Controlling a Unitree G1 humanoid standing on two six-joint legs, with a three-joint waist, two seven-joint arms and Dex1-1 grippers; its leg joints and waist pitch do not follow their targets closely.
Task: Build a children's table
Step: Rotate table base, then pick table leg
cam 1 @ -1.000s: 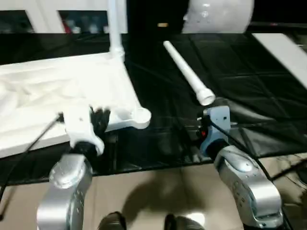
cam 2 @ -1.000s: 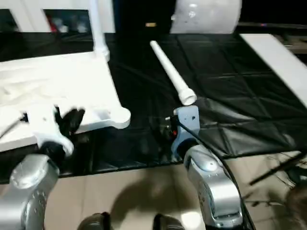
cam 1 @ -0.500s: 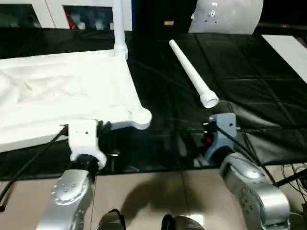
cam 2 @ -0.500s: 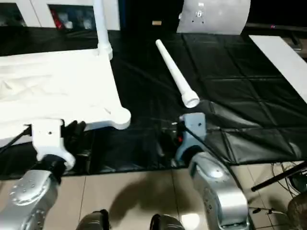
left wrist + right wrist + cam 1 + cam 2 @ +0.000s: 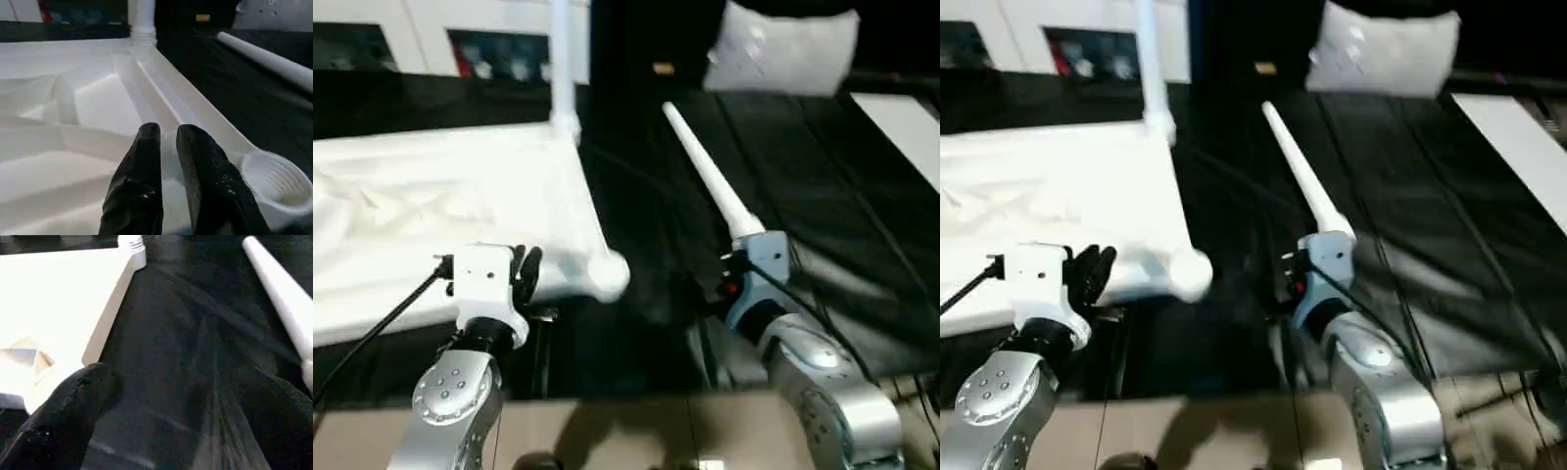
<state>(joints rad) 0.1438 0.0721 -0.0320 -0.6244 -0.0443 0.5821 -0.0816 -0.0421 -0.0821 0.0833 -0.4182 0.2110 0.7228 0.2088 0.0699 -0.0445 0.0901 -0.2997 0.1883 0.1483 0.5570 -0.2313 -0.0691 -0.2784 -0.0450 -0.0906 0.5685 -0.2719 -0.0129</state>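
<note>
White plastic table top [image 5: 431, 206] lies upside down on the left half of the black-matted desk [image 5: 862, 225], ribbed underside showing, with one leg [image 5: 560, 69] standing upright in its far corner and an empty threaded socket [image 5: 276, 183] at its near right corner. Left gripper [image 5: 168, 139] hovers low over the top's near edge beside that socket, its jaws drawn narrow with just a slit between them and nothing held. Right gripper [image 5: 181, 387] sits with jaws spread wide and empty just short of the thick end of a loose leg [image 5: 705, 176] lying on the mat, well apart from the top.
</note>
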